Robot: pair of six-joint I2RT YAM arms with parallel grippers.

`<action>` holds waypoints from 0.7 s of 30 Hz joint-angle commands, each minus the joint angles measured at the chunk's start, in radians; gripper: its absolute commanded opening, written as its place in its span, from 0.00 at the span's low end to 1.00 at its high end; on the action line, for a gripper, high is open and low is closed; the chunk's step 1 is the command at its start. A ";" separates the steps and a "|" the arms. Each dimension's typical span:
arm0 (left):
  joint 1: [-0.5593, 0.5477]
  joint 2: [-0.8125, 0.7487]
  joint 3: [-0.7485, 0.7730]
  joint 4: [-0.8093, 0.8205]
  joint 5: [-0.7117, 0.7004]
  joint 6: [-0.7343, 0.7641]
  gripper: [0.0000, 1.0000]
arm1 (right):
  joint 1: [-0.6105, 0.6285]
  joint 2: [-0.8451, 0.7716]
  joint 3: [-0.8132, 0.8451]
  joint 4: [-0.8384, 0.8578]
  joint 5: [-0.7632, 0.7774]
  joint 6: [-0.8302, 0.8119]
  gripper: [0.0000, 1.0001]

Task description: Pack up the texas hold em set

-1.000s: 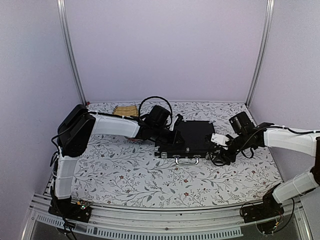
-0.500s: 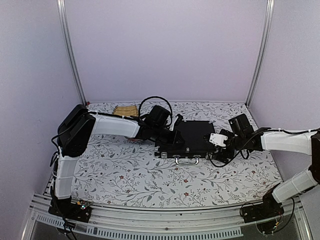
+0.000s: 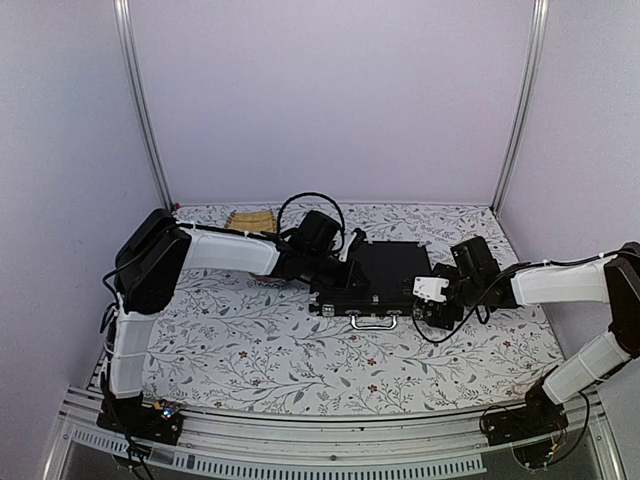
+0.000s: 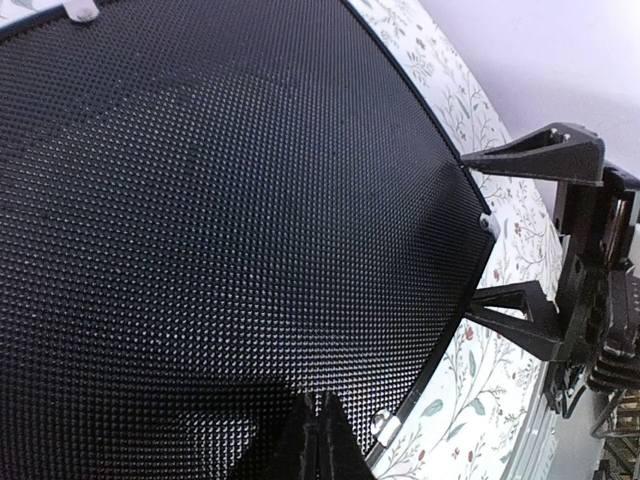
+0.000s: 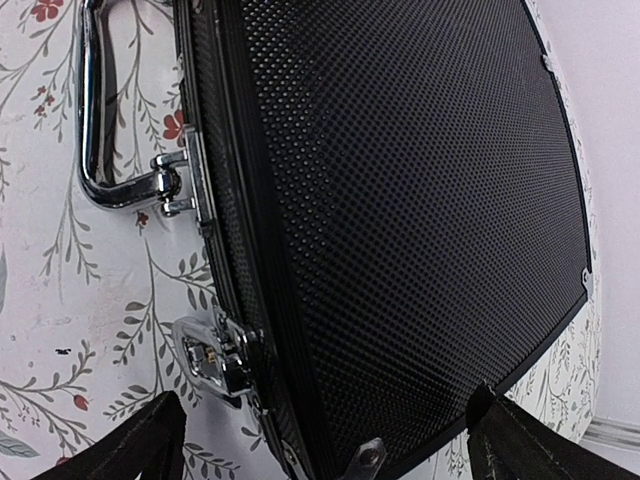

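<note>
The black briefcase (image 3: 385, 272) lies closed in the middle of the table, with its silver handle (image 3: 373, 321) toward me. My left gripper (image 3: 344, 270) is shut and empty, its tips (image 4: 318, 440) resting on the dimpled lid (image 4: 220, 220) near the middle of the front edge. My right gripper (image 3: 428, 298) is open at the case's right front corner, one finger on either side of the corner (image 5: 325, 450). The right wrist view shows the handle (image 5: 95, 120) and a silver latch (image 5: 215, 360). The left wrist view shows the right gripper's spread fingers (image 4: 530, 155). Chips, discs, triangle and cards are out of view.
A tan slatted mat (image 3: 250, 220) lies at the back left. A black cable (image 3: 310, 203) loops above the left wrist. A small pink-red patch (image 3: 267, 282) shows under the left forearm. Purple walls and metal posts (image 3: 145, 110) enclose the table.
My right arm has moved left, bringing its open gripper up to the briefcase's right front corner. The left arm and the case have not moved.
</note>
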 commanded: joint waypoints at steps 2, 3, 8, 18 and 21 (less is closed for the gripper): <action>0.007 0.034 0.002 -0.055 -0.001 0.012 0.03 | 0.029 0.046 -0.016 0.065 0.029 -0.026 0.98; 0.006 0.034 0.000 -0.055 -0.001 0.012 0.03 | 0.032 0.056 -0.015 0.069 0.030 -0.023 0.97; 0.009 0.034 -0.002 -0.054 0.000 0.010 0.03 | 0.045 0.096 -0.029 0.115 0.074 -0.010 0.89; 0.009 0.030 -0.017 -0.040 0.001 0.007 0.03 | 0.089 0.126 -0.156 0.247 0.148 -0.068 0.76; 0.009 0.022 -0.024 -0.037 0.001 0.004 0.03 | 0.089 0.110 -0.141 0.216 0.140 -0.053 0.79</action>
